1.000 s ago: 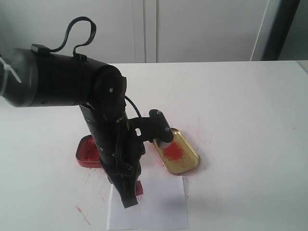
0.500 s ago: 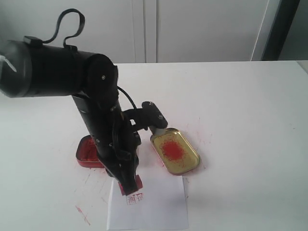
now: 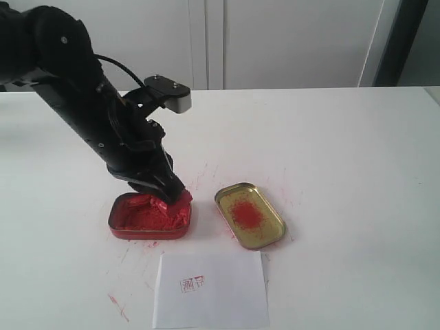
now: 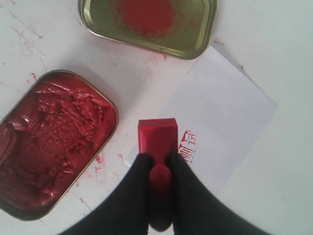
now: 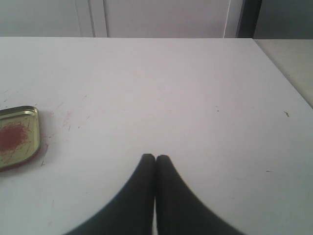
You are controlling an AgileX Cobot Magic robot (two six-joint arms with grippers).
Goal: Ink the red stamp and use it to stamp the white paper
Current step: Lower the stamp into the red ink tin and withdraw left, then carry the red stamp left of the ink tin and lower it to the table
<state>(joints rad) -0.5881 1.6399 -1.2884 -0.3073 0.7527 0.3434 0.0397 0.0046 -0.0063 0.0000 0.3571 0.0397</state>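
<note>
My left gripper (image 4: 157, 159) is shut on the knob of the red stamp (image 4: 157, 137), whose square base points away from the wrist camera. In the exterior view the left gripper (image 3: 172, 192) hangs at the right end of the red ink tin (image 3: 141, 216), and the stamp blends into the red paste there. The white paper (image 3: 220, 295) lies at the front with a small red square mark (image 3: 192, 283) on it. From the wrist, that mark (image 4: 187, 145) sits beside the stamp on the paper (image 4: 225, 112). My right gripper (image 5: 155, 157) is shut on nothing, over bare table.
The gold lid (image 3: 249, 214) with a red smear lies right of the ink tin (image 4: 49, 142), behind the paper; it also shows as the lid (image 4: 146, 24) and lid (image 5: 17, 137). Red smudges mark the tabletop (image 3: 117, 306). White cabinets stand behind.
The left arm lifted the stamp off the paper and swung back and left to the ink tin's right end. A red square mark now shows on the paper.
</note>
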